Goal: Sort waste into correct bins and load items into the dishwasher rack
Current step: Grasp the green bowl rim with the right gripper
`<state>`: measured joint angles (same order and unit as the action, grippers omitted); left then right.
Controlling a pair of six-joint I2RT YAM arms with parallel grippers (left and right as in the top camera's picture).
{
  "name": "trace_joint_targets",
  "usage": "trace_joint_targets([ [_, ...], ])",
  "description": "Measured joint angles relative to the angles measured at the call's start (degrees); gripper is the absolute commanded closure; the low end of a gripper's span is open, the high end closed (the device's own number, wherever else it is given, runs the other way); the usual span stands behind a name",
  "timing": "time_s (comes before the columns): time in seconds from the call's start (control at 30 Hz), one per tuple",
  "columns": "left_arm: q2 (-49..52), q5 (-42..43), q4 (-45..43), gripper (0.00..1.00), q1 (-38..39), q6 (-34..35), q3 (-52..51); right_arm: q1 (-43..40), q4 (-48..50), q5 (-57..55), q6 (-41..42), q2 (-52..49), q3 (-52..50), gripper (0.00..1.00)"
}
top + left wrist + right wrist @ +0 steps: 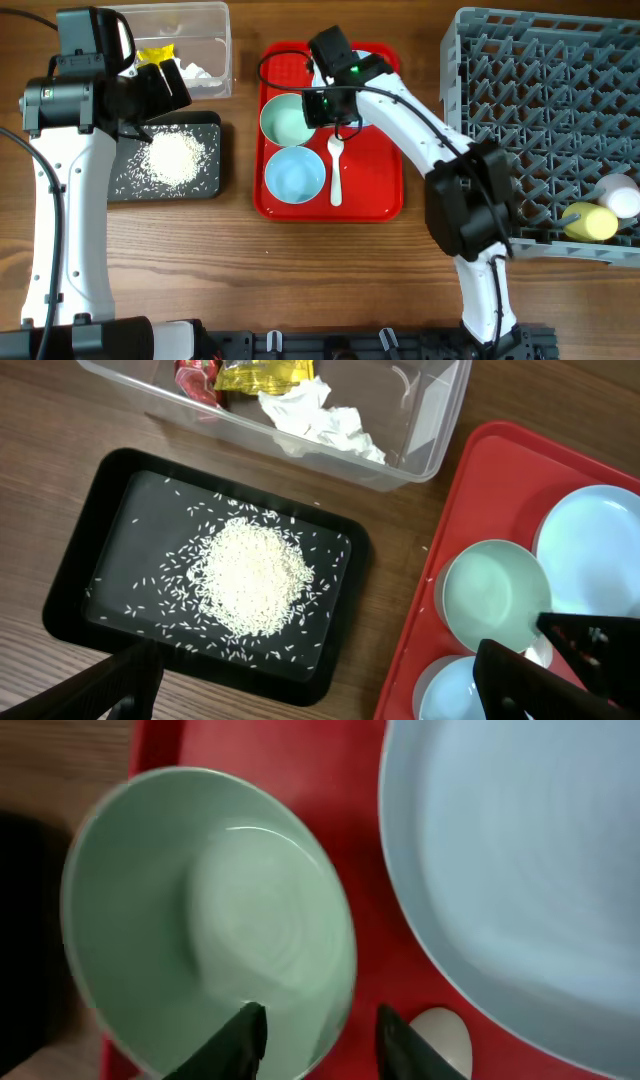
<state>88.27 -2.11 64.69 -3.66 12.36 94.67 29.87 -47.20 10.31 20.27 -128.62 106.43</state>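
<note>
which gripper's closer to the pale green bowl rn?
Right. The right gripper is at the pale green bowl, one finger on each side of its rim. The left gripper hangs open over the black tray, well away from the bowl.

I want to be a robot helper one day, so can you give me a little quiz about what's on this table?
1. True or false: the rice lies in the black tray.
2. How many cups lie in the grey rack?
3. Fill in: the right gripper straddles the rim of the pale ___ bowl.
Key: 1 true; 2 two, the yellow cup and the white cup; 3 green.
</note>
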Motion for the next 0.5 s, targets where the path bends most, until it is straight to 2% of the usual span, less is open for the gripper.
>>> trace_joint_targets([
  [0.13, 0.0, 0.0, 0.0, 0.0, 0.0, 0.02, 0.0, 0.0, 0.26, -0.04, 1.84, -3.19, -0.02, 0.78],
  [0.27, 0.0, 0.0, 0.0, 0.0, 0.0, 0.02, 0.0, 0.0, 0.87, -0.9, 3.32, -3.3, -0.02, 0.96],
  [0.5, 0.0, 0.0, 0.0, 0.0, 0.0, 0.02, 0.0, -0.76, -1.18, -5.55, 3.26, -1.09, -0.04, 0.96],
])
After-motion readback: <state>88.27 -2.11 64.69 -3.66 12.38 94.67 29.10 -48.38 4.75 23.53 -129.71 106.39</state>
